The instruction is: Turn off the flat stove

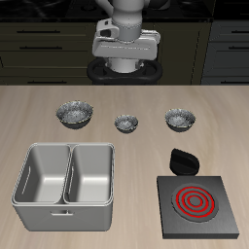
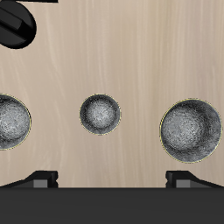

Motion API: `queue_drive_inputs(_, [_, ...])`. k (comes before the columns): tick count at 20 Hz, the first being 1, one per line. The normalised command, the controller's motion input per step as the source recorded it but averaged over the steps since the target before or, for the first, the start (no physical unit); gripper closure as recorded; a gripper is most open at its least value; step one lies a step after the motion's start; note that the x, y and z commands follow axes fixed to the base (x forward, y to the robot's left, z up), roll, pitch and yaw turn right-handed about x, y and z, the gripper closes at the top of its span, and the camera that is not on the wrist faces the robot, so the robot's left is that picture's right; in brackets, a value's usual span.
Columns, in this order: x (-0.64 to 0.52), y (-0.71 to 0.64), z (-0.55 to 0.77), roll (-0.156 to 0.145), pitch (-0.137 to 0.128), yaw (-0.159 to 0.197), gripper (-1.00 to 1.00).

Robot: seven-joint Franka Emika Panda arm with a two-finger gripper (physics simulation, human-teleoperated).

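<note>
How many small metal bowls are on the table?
3, in a row at the table's back: a large bowl behind the two-compartment box, a small bowl in the middle, a medium bowl behind the flat stove. None seem hidden.

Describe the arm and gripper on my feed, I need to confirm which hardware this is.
In the exterior view the arm is white and rounded. Below it sits a light grey, boxy gripper housing, wider than tall, over a black rounded base. In the wrist view only two dark, blocky fingertips show against a black body. No cables or markings are legible.
</note>
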Motion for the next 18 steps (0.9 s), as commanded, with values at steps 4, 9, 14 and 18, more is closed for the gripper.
queue_drive_inputs(4, [0.28,0.18,-0.09,0.025,0.015,0.008,-1.00])
queue_drive_inputs(9, [0.28,0.15,0.02,0.008,0.021,0.005,-1.00])
queue_drive_inputs(14, [0.17,0.20,0.06,0.014,-0.009,0.018,-1.00])
queue_drive_inputs(18, [0.14,0.23,0.05,0.017,-0.003,0.016,-1.00])
